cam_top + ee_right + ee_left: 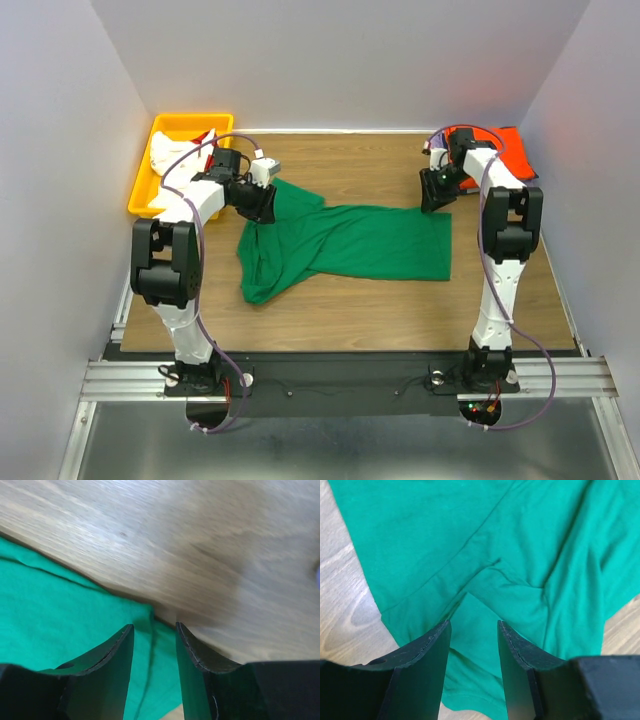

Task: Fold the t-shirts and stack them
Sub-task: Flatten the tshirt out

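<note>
So it's a light wooden table (350, 300) with visible grain, and three things are laid directly on it. A green t-shirt (370, 245) is spread across the middle. Its right half is laid out pretty flat, with a straight edge on the right. Its left half is rumpled, with one part pointed toward the far left and a bunched lump dragged toward the near left. A yellow bin (145, 190) is parked at the far left corner, close to the shirt. An orange t-shirt (512, 145) is tucked into the far right corner, and only part of it can be seen. Bare wood is left showing all along the near edge.
</note>
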`<state>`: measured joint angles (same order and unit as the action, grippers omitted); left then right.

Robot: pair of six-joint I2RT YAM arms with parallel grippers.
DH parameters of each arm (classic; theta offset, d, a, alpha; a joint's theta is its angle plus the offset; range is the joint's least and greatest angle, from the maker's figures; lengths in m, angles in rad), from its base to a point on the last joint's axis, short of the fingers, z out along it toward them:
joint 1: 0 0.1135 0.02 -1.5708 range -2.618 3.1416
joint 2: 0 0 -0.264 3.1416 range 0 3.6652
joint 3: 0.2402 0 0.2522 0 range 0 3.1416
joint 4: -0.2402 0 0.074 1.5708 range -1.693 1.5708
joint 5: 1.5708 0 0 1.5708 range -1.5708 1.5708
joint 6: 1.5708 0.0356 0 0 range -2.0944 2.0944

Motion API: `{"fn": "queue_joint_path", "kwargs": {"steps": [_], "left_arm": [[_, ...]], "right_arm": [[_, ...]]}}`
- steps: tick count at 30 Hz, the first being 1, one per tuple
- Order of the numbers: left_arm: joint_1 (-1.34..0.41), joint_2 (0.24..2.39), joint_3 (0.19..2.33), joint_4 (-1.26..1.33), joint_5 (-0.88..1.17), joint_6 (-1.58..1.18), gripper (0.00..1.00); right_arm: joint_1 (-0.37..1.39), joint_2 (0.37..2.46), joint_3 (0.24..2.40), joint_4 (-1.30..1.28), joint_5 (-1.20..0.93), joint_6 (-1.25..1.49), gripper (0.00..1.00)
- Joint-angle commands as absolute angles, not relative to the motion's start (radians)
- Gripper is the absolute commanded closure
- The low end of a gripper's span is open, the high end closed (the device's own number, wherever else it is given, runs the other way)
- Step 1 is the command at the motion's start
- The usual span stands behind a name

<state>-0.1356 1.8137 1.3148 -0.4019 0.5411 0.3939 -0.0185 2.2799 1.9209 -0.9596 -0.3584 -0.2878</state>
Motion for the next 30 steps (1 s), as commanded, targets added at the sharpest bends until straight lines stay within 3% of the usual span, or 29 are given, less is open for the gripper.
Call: {"fn": "queue_joint_path", "kwargs": {"steps": [1,11,24,27,30], "left_arm": [[-0.130,1.828,1.373,-0.394,0.516,0.353,0.47],[-0.156,1.780,1.330,-0.377,0.372,0.244,0.50],[-0.187,1.724,1.275,-0.371,0.336,0.241,0.51],[-0.192,1.727,1.281,-0.373,0.333,0.239,0.51],[-0.193,1.729,1.292,-0.383,0.336,0.239,0.51]], "right_arm": [[-0.002,2.286,1.974,-0.930,-0.397,-0.267,0.57],[-0.002,2.301,1.963,-0.931,-0.419,-0.272,0.64],[-0.003,2.361,2.042,-0.931,-0.452,-0.221,0.59],[-0.003,2.370,2.059,-0.931,-0.465,-0.210,0.61],[-0.002,2.365,2.057,-0.934,-0.468,-0.212,0.70]]}}
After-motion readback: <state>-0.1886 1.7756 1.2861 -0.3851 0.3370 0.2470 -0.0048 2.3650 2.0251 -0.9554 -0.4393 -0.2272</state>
